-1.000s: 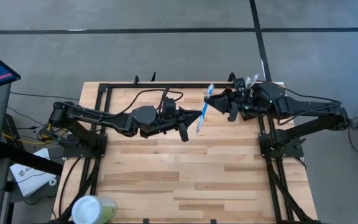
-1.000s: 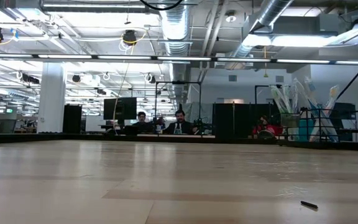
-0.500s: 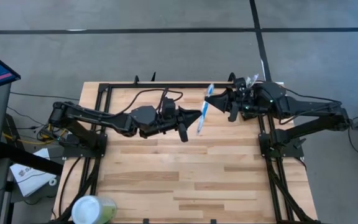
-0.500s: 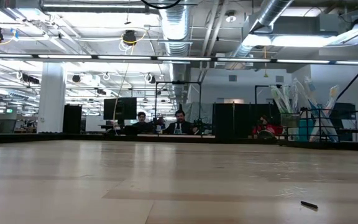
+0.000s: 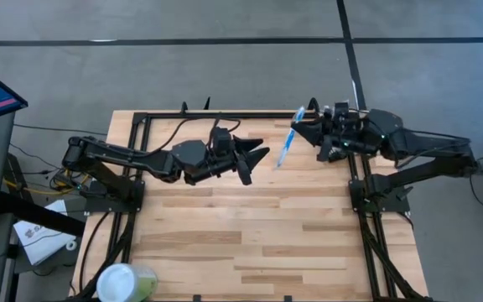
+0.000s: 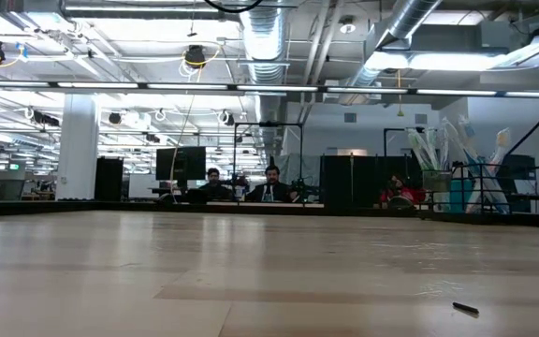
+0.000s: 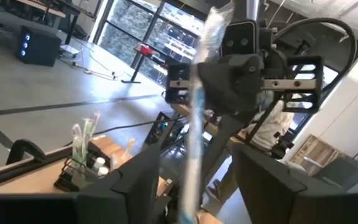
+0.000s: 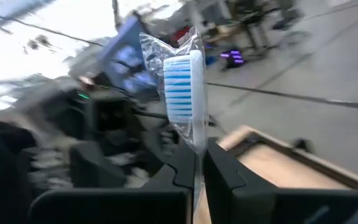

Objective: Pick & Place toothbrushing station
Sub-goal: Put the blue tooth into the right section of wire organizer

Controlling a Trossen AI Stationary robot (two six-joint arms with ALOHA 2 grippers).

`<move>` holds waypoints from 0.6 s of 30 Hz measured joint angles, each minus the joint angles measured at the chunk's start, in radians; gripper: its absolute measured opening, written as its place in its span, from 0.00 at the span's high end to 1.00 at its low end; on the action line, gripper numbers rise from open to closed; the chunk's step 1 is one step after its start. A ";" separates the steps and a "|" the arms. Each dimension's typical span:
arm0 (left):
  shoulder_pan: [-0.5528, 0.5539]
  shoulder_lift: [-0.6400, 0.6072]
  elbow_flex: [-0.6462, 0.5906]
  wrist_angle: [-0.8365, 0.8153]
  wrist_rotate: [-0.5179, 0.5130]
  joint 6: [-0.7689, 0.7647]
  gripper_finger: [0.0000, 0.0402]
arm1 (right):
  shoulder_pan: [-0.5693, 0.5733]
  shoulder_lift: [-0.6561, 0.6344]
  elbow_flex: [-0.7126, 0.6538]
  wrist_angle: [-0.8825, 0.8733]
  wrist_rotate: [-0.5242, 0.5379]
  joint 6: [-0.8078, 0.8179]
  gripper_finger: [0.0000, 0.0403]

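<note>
Clenched on a wrapped toothbrush (image 5: 286,148), your right gripper (image 5: 298,131) holds it up over the far edge of the wooden table (image 5: 250,226), bristle end clear in its own wrist view (image 8: 181,93). Your left gripper (image 5: 254,156), fingers spread and empty, sits just beside the brush on the table-centre side. Farther out, a pale-green lidded cup (image 5: 124,283) stands at the table's near left corner. A black wire rack holding toothbrushes shows on a wooden surface in the left wrist view. I judge this a hand-over step with the brush in the right arm's care; next you must carry the brush to the holder.
</note>
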 joint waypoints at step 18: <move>0.009 0.000 -0.001 -0.046 0.000 -0.008 0.58 | 0.238 -0.137 0.000 -0.781 0.700 0.149 0.99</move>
